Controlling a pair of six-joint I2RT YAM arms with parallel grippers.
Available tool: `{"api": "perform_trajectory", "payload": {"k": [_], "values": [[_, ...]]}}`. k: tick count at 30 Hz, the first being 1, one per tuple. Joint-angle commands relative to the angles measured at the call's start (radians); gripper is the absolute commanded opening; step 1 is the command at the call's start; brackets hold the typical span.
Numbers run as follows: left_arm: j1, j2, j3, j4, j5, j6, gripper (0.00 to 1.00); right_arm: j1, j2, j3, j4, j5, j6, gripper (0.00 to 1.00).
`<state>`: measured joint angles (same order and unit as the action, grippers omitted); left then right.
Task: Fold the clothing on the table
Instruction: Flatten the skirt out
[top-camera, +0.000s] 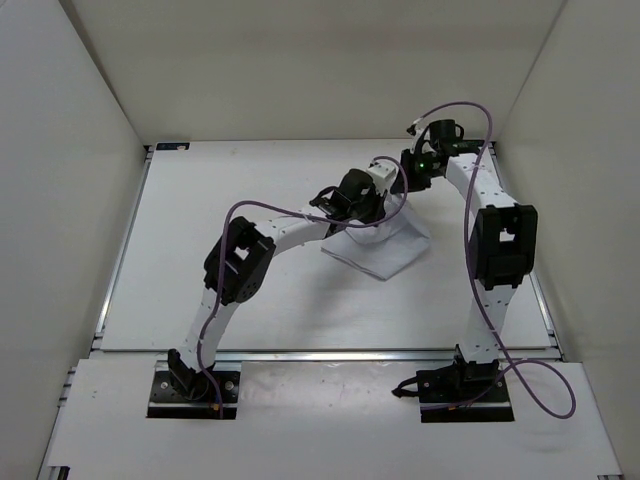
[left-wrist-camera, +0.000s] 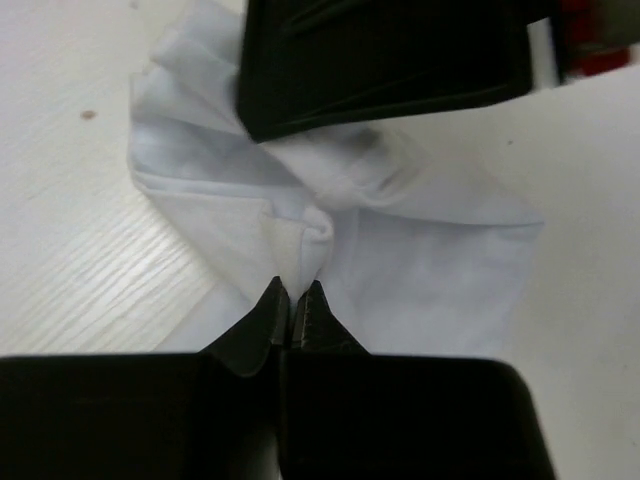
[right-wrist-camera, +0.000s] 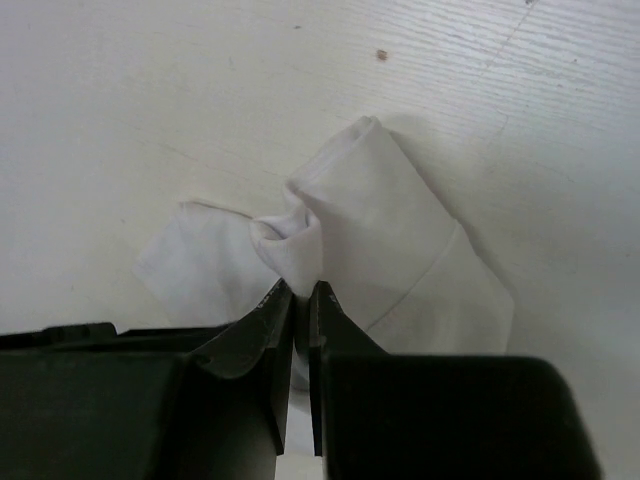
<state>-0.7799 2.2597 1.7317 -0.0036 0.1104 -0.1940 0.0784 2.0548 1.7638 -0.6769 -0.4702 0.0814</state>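
We find the clothing (left-wrist-camera: 430, 250) on the table (left-wrist-camera: 80, 250), bunched up, with both grippers shut on it.

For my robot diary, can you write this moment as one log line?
left gripper: shut on the clothing | right gripper: shut on the clothing | the clothing: bunched on the table

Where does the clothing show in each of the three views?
Top external: clothing just right of centre, between the two arms.
Left wrist: centre, bunched at the tips of the left gripper.
Right wrist: centre, bunched at the tips of the right gripper.
Shared landmark: the white table beneath it.
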Motion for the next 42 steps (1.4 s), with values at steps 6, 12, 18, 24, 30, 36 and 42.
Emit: {"api": "perform_trajectory", "payload": {"k": [6, 12, 18, 24, 30, 36, 42], "values": [[0.162, -0.495, -0.102, -0.131, -0.118, 0.08, 0.0, -0.029, -0.332, 0.063, 0.091, 0.025, 0.003, 0.0], [0.241, -0.828, -0.254, -0.206, -0.162, 0.111, 0.0, 0.008, -0.613, -0.128, 0.196, 0.101, 0.05, 0.0], [0.251, -1.122, -0.405, -0.245, -0.175, 0.119, 0.0, 0.109, -0.817, -0.302, 0.226, 0.098, 0.084, 0.0], [0.183, -1.318, -0.42, -0.412, -0.172, 0.127, 0.0, 0.289, -0.965, -0.326, 0.122, 0.197, 0.08, 0.0], [0.347, -1.353, -0.51, -0.363, -0.138, 0.015, 0.0, 0.056, -0.935, -0.355, 0.172, 0.017, 0.153, 0.0], [0.364, -1.211, -0.782, -0.212, -0.109, -0.059, 0.0, -0.032, -0.71, -0.556, 0.349, -0.148, 0.161, 0.0], [0.387, -0.976, -0.862, 0.029, -0.141, -0.038, 0.0, 0.017, -0.367, -0.538, 0.456, -0.188, 0.124, 0.0]]}}
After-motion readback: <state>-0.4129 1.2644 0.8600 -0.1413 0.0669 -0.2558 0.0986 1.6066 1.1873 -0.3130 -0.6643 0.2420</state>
